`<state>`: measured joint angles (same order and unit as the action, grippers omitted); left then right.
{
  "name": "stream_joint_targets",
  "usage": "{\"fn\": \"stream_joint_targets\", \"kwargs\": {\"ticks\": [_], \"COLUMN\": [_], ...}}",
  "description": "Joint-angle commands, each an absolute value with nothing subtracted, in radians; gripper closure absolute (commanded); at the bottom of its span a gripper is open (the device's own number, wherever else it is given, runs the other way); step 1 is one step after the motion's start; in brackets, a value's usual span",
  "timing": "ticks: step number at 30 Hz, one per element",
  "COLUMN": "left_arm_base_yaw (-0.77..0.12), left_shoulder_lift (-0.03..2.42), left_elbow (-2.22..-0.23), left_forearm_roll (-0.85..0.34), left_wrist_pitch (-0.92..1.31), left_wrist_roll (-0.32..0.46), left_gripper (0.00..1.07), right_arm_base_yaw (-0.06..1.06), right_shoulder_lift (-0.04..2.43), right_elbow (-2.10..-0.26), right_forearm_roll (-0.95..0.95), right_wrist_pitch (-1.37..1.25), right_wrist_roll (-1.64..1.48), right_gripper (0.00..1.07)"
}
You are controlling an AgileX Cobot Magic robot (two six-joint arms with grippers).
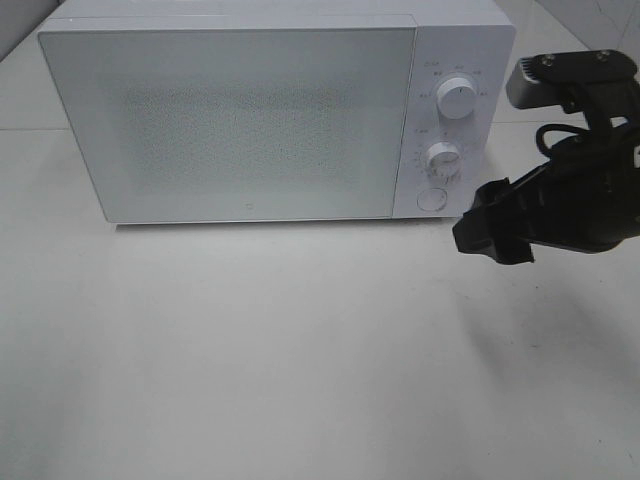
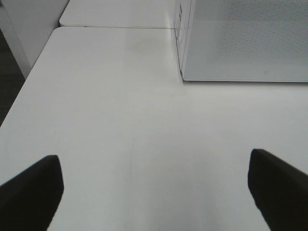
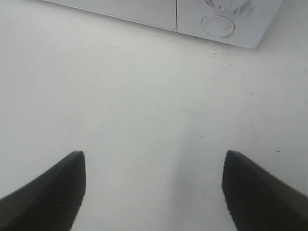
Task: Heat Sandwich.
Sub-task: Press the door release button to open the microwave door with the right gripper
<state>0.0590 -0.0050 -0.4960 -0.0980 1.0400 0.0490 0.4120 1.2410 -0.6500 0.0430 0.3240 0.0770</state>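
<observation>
Nearest us, the left gripper [image 2: 154,195] hangs over the white table [image 2: 120,120]. Its fingers [image 2: 31,192] are spread wide with nothing between them, out in front of the microwave [image 2: 245,43] at its door-side corner. The right gripper [image 3: 153,192] is likewise wide and empty, just before the microwave's control panel [image 1: 482,140]. Farther back, the microwave's door [image 1: 230,120] is closed. An upper knob [image 1: 458,98] and a lower knob [image 1: 441,156] sit above a round button [image 1: 431,199]. We cannot tell where the sandwich is; no view shows it.

The boxy white microwave oven [image 1: 280,115] hides its inside behind a frosted door [image 1: 200,130]. Print around its round white dials [image 1: 458,98] is unreadably small.
</observation>
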Motion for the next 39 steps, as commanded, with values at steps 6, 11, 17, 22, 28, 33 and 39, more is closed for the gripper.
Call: {"fn": "stream_joint_targets", "kwargs": {"ticks": [6, 11, 17, 22, 28, 33, 39], "left_arm_base_yaw": [0.051, 0.051, 0.051, 0.051, 0.051, 0.051, 0.051], "left_shoulder_lift": [-0.031, -0.031, -0.031, -0.031, -0.031, -0.031, -0.031], "left_elbow": [-0.494, -0.494, -0.494, -0.494, -0.494, -0.494, -0.494], "left_forearm_roll": [-0.098, -0.098, -0.098, -0.098, -0.098, -0.098, -0.098], "left_wrist_pitch": [1.036, 1.036, 1.036, 1.036, 1.036, 1.036, 1.036], "left_wrist_roll": [0.042, 0.042, 0.042, 0.042, 0.042, 0.042, 0.042], "left_gripper": [0.09, 0.09, 0.09, 0.09, 0.09, 0.09, 0.09], "right_arm_base_yaw": [0.406, 0.406, 0.406, 0.406, 0.406, 0.369, 0.261], "right_shoulder_lift": [1.040, 0.923, 0.788, 0.644, 0.515, 0.439, 0.351], "right_elbow": [-0.653, -0.653, -0.653, -0.652, -0.652, -0.651, -0.650], "right_forearm_roll": [-0.047, -0.055, -0.099, -0.101, -0.101, -0.094, -0.094], "right_wrist_pitch": [0.523, 0.642, 0.778, 0.886, 0.987, 1.041, 1.069], "right_wrist_roll": [0.123, 0.111, 0.111, 0.111, 0.118, 0.137, 0.093], "right_gripper": [0.31, 0.31, 0.31, 0.31, 0.31, 0.31, 0.31]}}
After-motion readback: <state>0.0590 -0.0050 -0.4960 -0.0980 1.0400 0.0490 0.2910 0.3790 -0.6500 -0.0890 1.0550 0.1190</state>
